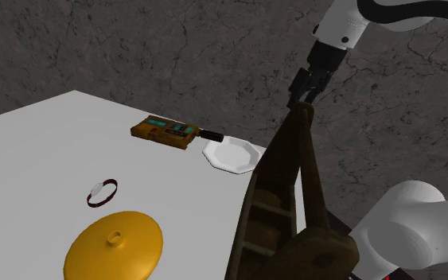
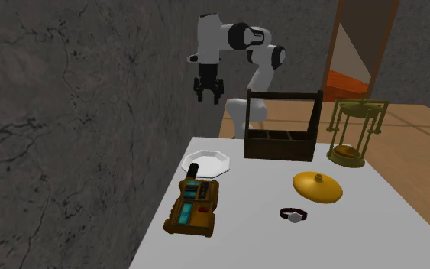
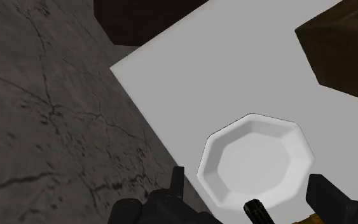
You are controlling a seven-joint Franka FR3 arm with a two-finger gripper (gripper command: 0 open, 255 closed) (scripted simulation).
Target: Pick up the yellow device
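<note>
Gripper, jaws apart, hangs high over white plate beside yellow-brown device, labels unreadable.

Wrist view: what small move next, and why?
Probably lower and shift past the white octagonal plate toward the orange-brown boxy device with teal panels: the black gripper hangs high, and the wrist view frames the plate between its open fingers, not the device.

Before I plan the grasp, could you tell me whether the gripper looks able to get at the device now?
Probably yes. The open gripper hangs high over the plate, and the device lies right beside that plate with nothing over it; the caddy stands well aside.
</note>
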